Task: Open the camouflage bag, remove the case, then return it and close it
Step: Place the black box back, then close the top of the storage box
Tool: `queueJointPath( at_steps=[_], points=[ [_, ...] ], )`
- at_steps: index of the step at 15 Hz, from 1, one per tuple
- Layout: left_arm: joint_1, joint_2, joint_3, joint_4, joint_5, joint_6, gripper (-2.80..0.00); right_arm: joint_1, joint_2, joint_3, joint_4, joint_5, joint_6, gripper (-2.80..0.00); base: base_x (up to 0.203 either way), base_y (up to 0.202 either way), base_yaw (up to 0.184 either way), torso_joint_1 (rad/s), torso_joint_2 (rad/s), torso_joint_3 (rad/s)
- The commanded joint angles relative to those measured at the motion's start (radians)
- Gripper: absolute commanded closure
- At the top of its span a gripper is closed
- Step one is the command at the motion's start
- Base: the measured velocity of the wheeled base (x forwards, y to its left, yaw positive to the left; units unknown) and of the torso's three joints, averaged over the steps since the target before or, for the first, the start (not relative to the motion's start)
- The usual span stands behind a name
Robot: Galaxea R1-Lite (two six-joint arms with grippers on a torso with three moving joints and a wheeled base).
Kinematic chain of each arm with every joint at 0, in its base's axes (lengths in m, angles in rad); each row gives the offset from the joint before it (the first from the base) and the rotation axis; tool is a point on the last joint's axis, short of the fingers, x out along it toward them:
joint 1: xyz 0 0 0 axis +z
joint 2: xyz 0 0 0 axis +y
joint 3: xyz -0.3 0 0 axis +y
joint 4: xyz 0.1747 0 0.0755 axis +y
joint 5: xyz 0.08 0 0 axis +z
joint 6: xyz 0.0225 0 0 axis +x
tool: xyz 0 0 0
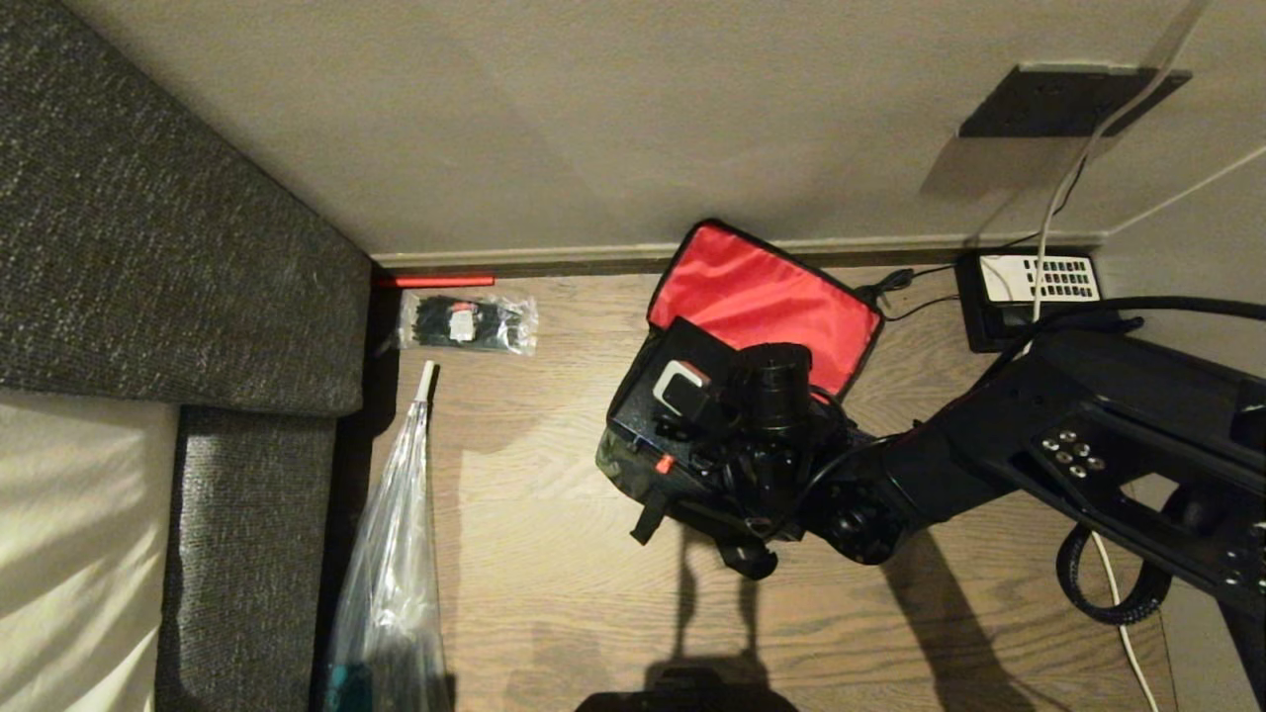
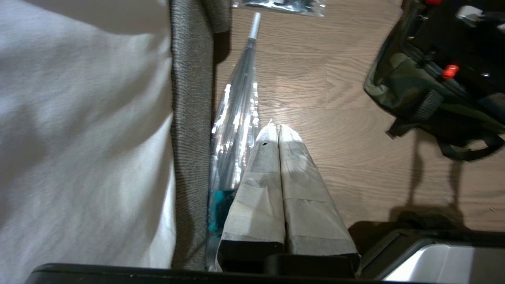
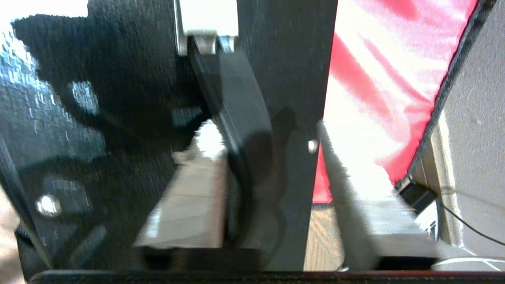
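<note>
The camouflage bag (image 1: 633, 467) stands open on the wooden floor with its red lid lining (image 1: 767, 297) tipped back toward the wall. The black case (image 1: 692, 348) sits in the bag's mouth, its red latch (image 1: 665, 463) facing the near side. My right arm (image 1: 989, 445) reaches over the bag. My right gripper (image 3: 262, 126) is open, and its taped fingers (image 3: 185, 197) stand apart on either side of the case's black strap handle (image 3: 240, 102). Beside the grey sofa, high over the floor, my left gripper (image 2: 278, 128) is shut and holds nothing.
A clear packet of black cable ties (image 1: 467, 323) lies by the wall. A long clear plastic item with a white tip (image 1: 396, 554) lies along the sofa (image 1: 148, 198). A black telephone (image 1: 1039, 287) with cables sits at the right by the wall.
</note>
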Motion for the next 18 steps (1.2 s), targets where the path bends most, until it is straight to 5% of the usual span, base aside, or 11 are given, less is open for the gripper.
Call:
queueJointPath(
  at_steps=[1, 12, 13, 16, 18],
  points=[
    [0.001, -0.005, 0.000, 0.001, 0.000, -0.001, 0.00, 0.008, -0.025, 0.028, 0.008, -0.005, -0.005, -2.80, 0.000, 0.000, 0.000, 0.000, 0.00, 0.000],
    [0.002, -0.003, 0.000, 0.001, 0.000, -0.001, 0.00, 0.105, -0.563, 0.474, 0.118, -0.045, 0.052, -2.80, 0.000, 0.000, 0.000, 0.000, 0.00, 0.000],
    [0.002, -0.003, 0.000, 0.001, 0.000, 0.000, 0.00, 0.104, -0.602, 0.509, 0.119, -0.050, 0.054, 0.00, 0.000, 0.000, 0.000, 0.000, 0.00, 0.000],
    [0.002, -0.003, 0.000, 0.001, 0.000, 0.001, 0.00, 0.077, -0.705, 0.607, 0.123, -0.098, 0.064, 0.00, 0.000, 0.000, 0.000, 0.000, 0.00, 0.000],
    [0.002, -0.003, 0.000, 0.001, 0.000, -0.001, 0.00, 0.058, -0.772, 0.645, 0.177, -0.188, 0.157, 0.00, 0.000, 0.000, 0.000, 0.000, 0.00, 0.000]
  ],
)
